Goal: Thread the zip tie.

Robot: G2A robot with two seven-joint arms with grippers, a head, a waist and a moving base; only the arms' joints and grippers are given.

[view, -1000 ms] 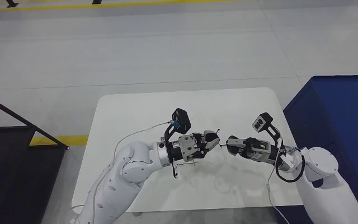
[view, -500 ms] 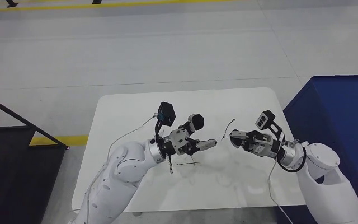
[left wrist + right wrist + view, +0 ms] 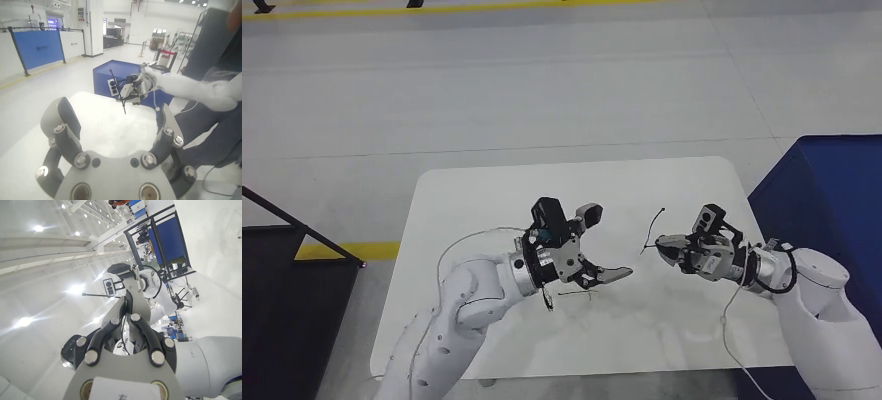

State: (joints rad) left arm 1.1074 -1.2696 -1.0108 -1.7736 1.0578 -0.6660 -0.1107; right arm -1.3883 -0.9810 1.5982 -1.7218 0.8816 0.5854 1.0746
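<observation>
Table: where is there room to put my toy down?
The far strip of the table, beyond both arms, is bare, up to the corner by the blue box. So is the near patch between the two arms. The middle is crowded: the open left gripper faces the right gripper, which holds the zip tie.

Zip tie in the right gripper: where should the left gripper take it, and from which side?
Probably the zip tie along its free stretch under the head, coming from the robot's left; the right gripper pinches near the short tail.
</observation>
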